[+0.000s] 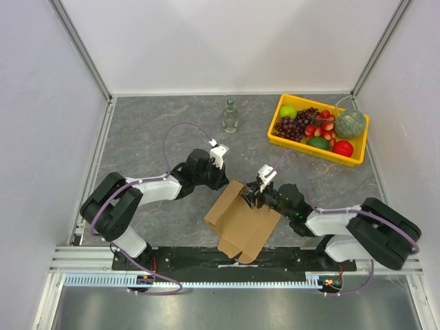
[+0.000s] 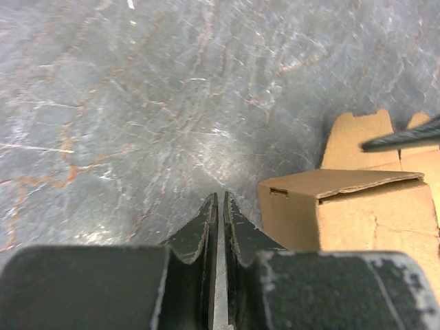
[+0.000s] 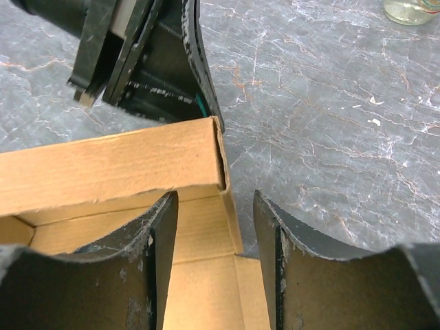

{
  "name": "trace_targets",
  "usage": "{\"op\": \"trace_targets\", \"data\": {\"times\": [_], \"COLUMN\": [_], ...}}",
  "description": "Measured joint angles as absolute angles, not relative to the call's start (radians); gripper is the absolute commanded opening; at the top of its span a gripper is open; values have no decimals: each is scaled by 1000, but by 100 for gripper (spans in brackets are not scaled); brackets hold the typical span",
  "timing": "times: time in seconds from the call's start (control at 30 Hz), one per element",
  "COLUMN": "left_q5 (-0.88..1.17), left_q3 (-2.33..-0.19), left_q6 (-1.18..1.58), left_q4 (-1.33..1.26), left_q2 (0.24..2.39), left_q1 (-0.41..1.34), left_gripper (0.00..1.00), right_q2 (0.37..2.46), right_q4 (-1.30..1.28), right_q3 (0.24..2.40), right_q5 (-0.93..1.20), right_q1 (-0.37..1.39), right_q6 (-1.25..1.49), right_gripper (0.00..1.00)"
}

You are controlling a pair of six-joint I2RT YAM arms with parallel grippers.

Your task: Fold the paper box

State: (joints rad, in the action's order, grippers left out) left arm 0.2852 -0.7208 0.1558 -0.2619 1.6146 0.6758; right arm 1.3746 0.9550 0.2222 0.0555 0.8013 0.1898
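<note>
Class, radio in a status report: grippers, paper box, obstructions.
Left gripper shut, empty. Right gripper open, astride the paper box corner. Box partly folded. Nothing blocking.

Paper box (image 1: 242,221) at near centre, bottle (image 1: 231,115) behind it, tray (image 1: 276,121) back right.

You're looking at the paper box (image 1: 242,221): plain brown cardboard, part-folded, open side up. The left wall stands upright with one corner formed. The other flaps lie flat, splayed toward the near edge. It sits skewed, near-centre on the table (image 1: 151,124).
</note>
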Motion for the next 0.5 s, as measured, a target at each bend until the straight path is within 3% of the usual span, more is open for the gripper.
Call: {"op": "trace_targets", "data": {"times": [0.27,0.37,0.43,0.47,0.5], "left_q5": [117,54,29,22,8], "left_q3": [-690,-677,-668,-667,-667], "left_q6": [207,220,224,224,223], "left_q4": [-210,-170,-139,-123,-106], "left_q2": [1477,1394,1319,1280,1239], "left_q1": [673,673,674,677,683], "left_gripper": [16,22,33,55,83], "right_q2": [997,822,751,730,707], "right_q4": [694,527,405,351,282], "right_q3": [163,169,182,190,201], "right_q5": [-10,-93,-132,-144,-159], "right_q1": [802,802,802,802,802], "right_q6": [309,420,487,513,543], "right_gripper": [55,54,54,55,56]}}
